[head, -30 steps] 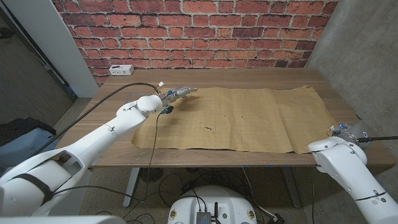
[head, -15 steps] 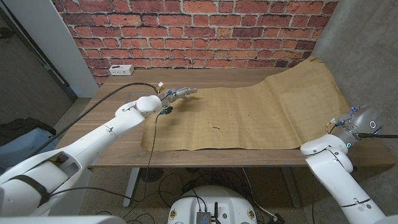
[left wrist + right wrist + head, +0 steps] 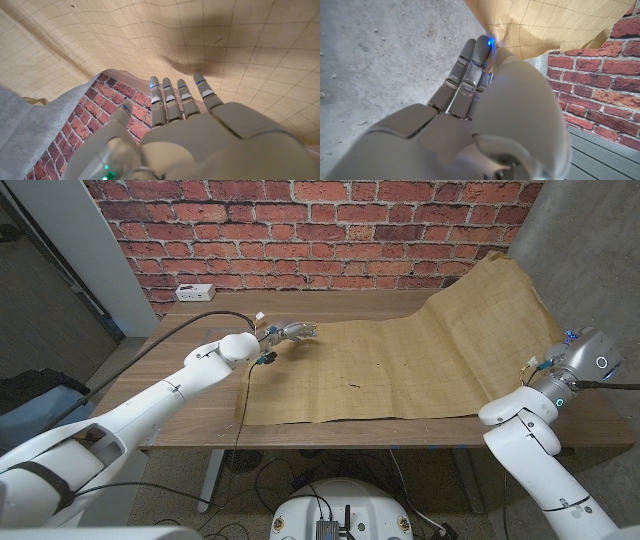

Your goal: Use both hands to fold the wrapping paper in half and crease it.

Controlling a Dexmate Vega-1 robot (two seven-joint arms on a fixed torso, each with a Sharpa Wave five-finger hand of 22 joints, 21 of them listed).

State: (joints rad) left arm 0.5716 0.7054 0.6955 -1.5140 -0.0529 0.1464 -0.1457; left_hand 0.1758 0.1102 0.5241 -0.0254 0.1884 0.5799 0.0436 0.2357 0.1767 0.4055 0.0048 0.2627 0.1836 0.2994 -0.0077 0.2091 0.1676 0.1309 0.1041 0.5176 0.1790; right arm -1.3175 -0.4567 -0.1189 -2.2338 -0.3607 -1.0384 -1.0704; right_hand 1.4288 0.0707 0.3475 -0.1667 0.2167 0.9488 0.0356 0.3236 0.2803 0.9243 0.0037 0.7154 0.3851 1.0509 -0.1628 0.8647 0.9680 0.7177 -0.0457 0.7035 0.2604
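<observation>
Head view: the brown paper (image 3: 400, 370) lies across my bench (image 3: 200, 315), flat over the middle and left part, while its right end rises off the wood toward two o'clock, curving up in front of the grey wall (image 3: 590, 260). My left hand (image 3: 290, 330) sits at the paper's far left corner, about ten o'clock from the sheet's middle, fingers stretched out over the paper's edge. In the left wrist view that left hand (image 3: 185, 105) shows its fingers (image 3: 167, 102) straight and side by side, above the gridded paper (image 3: 240, 45); they do not pinch the sheet, but I cannot tell whether they press on it. My right arm (image 3: 560, 380) is raised at the bench's right end, near four o'clock from the sheet's middle, next to the lifted end. In the right wrist view my right hand (image 3: 480, 95) has its fingers (image 3: 467, 70) held together with the thumb alongside, and a corner of the paper (image 3: 540, 25) hangs at the fingertips, apparently held there. A white box lies at the bench's far left edge by the brick wall (image 3: 300, 230).
</observation>
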